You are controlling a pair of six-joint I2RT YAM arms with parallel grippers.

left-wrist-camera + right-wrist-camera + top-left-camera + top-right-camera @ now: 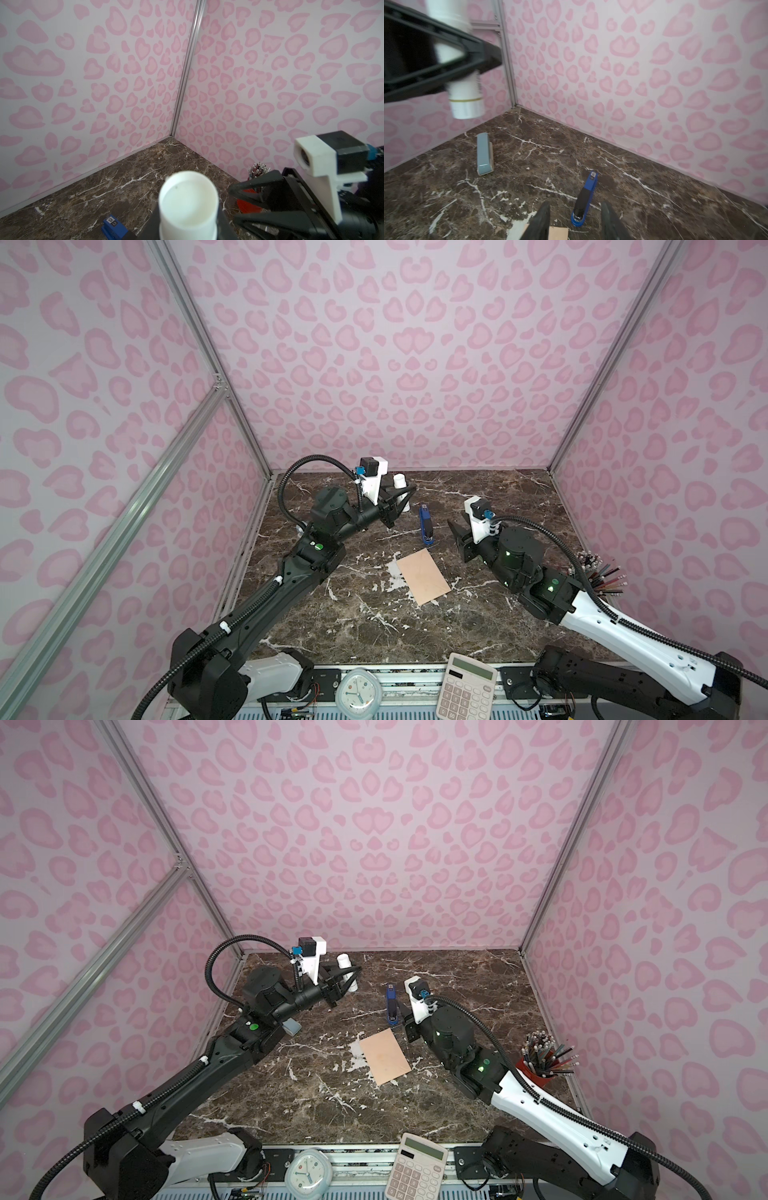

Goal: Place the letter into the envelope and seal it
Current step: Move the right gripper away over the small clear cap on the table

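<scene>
The peach envelope (424, 576) (384, 1056) lies flat mid-table as a plain rectangle with no flap standing out; one of its corners shows in the right wrist view (558, 232). The letter is out of view. My left gripper (397, 499) (188, 220) hangs above the back left of the table, shut on an upright white cylinder (401, 485) (345, 965) (188, 203) (465, 99). My right gripper (455, 533) (575, 205) is open and empty. It hovers high above the table.
A blue stapler (425, 526) (391, 1004) (584, 199) lies behind the envelope. A grey-blue block (485, 153) (291, 1027) sits at the left. A red pencil cup (602, 572) (544, 1060) stands far right. A calculator (467, 686) and clock (357, 695) sit on the front edge.
</scene>
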